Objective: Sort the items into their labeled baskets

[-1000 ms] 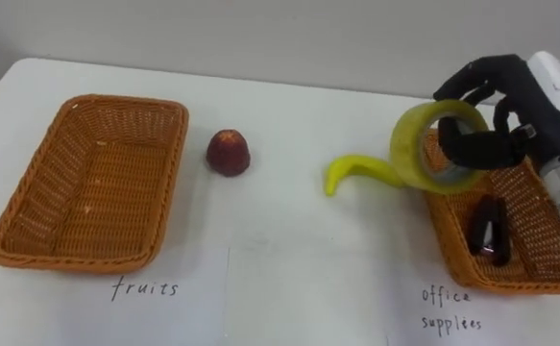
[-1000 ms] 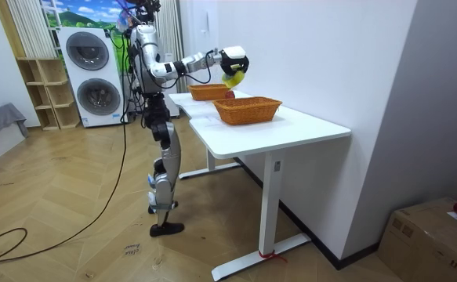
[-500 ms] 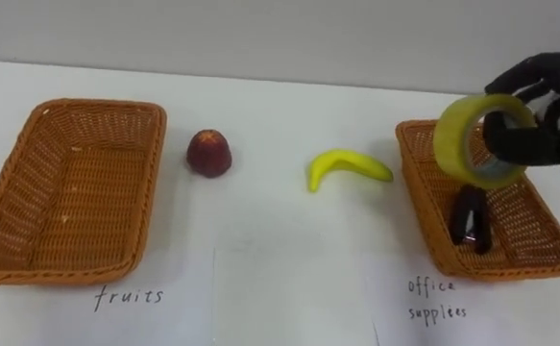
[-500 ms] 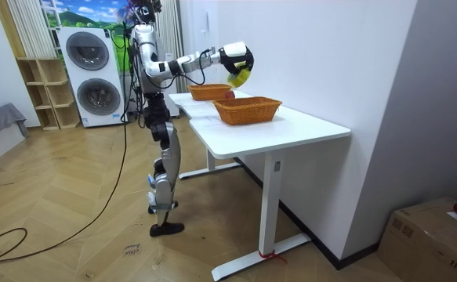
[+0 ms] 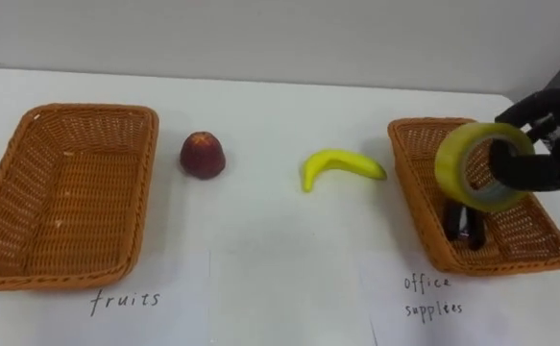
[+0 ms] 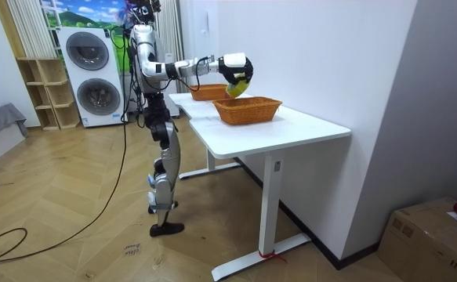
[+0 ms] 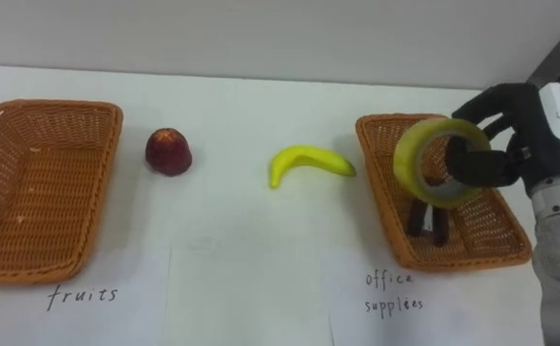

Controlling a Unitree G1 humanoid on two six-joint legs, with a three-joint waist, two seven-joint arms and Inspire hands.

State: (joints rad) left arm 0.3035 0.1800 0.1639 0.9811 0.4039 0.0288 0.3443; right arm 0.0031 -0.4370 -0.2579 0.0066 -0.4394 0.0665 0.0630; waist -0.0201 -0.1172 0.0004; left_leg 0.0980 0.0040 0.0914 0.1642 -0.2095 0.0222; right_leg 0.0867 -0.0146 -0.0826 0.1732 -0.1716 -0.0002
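White table point(image 5: 260, 250) against a pale wall. In the room view your robot stands upright at the table's end on the room view's left, with two washing machines point(image 6: 95, 78) behind it and its right arm stretched out over the tabletop.

Left to right from the head camera:
- Left basket point(image 5: 92, 108): wicker, nothing in it, handwritten label on the table in front of it.
- Apple point(image 5: 203, 155): red, on the table just right of that basket's far corner, not touching it.
- Banana point(image 5: 340, 165): on bare table between the apple and the right basket, curved, one tip near that basket's left rim but apart from it.
- Right basket point(image 5: 412, 187): wicker, also labelled in front. A black item point(image 5: 467, 223) lies on its floor; you can't make out what it is, since the roll partly covers it.
- Tape roll point(image 5: 450, 165): yellowish, held up on edge with its open core facing the camera, over the middle of the right basket and above the black item. The room view puts it above the rim, clear of the wicker.
- Right hand point(image 5: 541, 171): closed on the roll, dark fingers hooked through the core and wrapped over the outer band from the right side.
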